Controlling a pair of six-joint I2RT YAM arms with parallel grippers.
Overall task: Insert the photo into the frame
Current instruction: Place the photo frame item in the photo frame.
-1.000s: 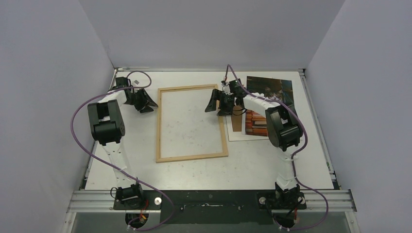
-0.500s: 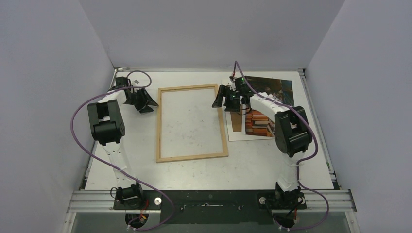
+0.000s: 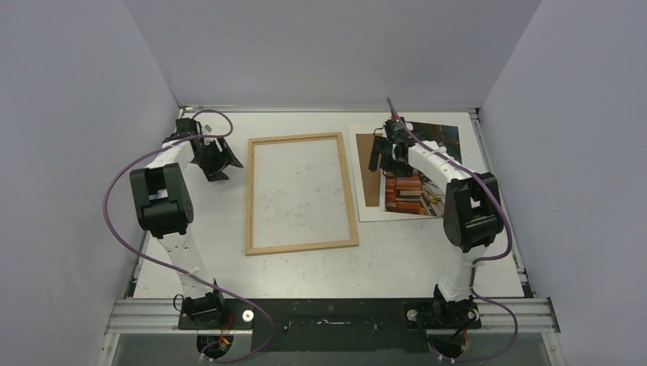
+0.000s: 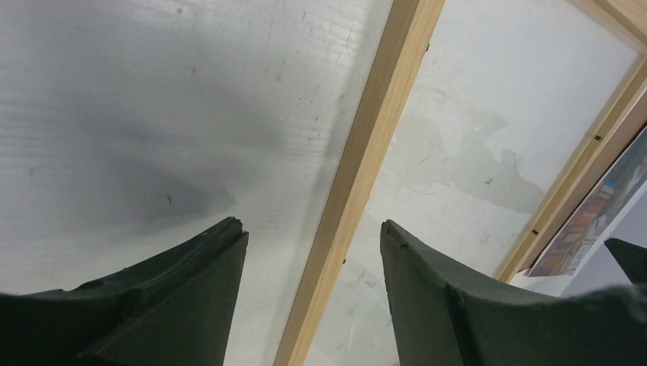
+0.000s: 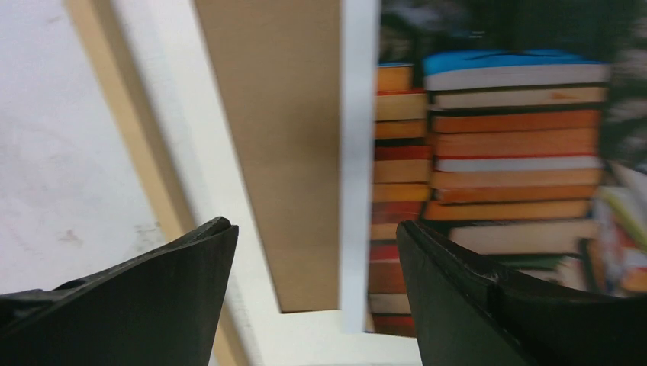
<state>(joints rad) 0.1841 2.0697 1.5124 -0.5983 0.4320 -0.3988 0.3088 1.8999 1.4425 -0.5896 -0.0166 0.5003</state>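
Observation:
The frame (image 3: 301, 248) is a thin light-wood rectangle lying flat mid-table, with bare table showing through it. The photo (image 3: 416, 179), stacked orange, red and blue books with a white border, lies to its right on a brown board (image 3: 371, 187) and a white sheet. My right gripper (image 3: 381, 158) is open and empty above the photo's left edge; its wrist view shows the board (image 5: 282, 152) and photo (image 5: 496, 152) between the fingers (image 5: 317, 229). My left gripper (image 3: 217, 156) is open and empty beside the frame's far left corner, with the left rail (image 4: 366, 168) in view between its fingers (image 4: 313, 229).
The white sheet (image 3: 365, 213) sticks out below the board, close to the frame's right rail. Grey walls enclose the table on three sides. A metal rail with both arm bases (image 3: 328, 314) runs along the near edge.
My right gripper has moved right, from over the frame's right rail to over the photo's left edge. My left arm has shifted slightly left and back.

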